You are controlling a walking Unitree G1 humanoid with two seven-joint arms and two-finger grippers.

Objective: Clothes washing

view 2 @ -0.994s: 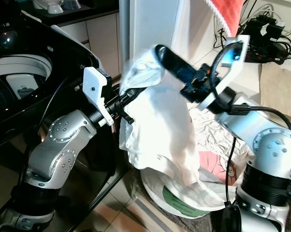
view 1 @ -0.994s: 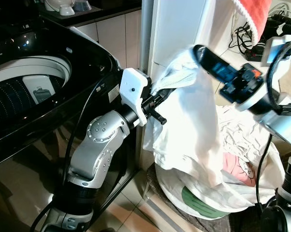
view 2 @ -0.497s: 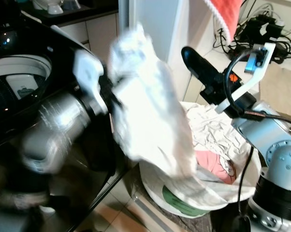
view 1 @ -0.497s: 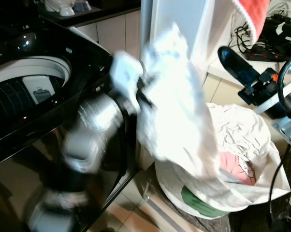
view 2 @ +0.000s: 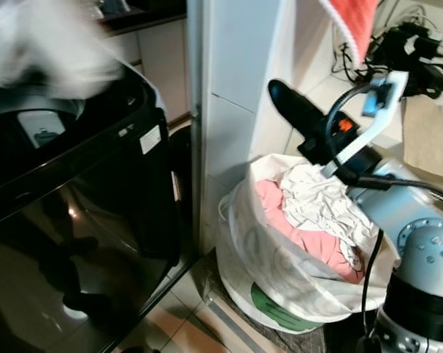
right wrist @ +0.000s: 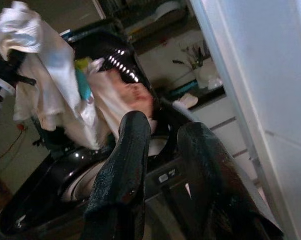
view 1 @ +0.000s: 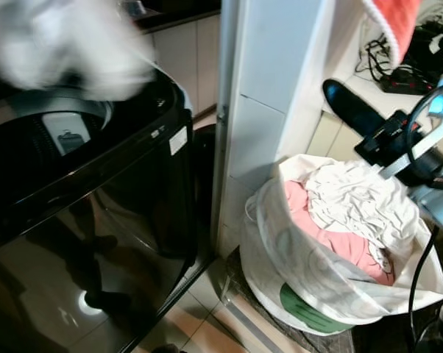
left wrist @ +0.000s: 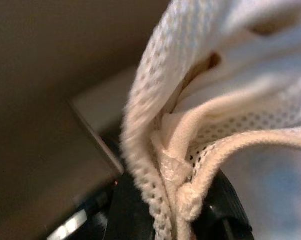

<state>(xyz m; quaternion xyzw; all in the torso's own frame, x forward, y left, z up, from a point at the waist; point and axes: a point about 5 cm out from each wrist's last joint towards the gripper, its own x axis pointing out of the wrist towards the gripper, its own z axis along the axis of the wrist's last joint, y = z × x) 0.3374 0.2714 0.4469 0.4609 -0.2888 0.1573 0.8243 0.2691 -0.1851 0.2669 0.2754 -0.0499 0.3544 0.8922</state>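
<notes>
Right gripper (view 1: 346, 103) raised, jaws slightly parted and empty; left gripper (left wrist: 178, 220) clamped on cloth.

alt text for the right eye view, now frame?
A blurred white garment hangs over the open black top-load washing machine at left. At right, the right gripper hovers empty above a white laundry bag holding white and pink clothes.

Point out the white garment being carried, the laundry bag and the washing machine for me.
white garment (view 1: 59, 48), left eye view, blurred middle.
laundry bag (view 1: 295, 257), left eye view, front wall.
washing machine (view 1: 111, 184), left eye view, glossy black front.
</notes>
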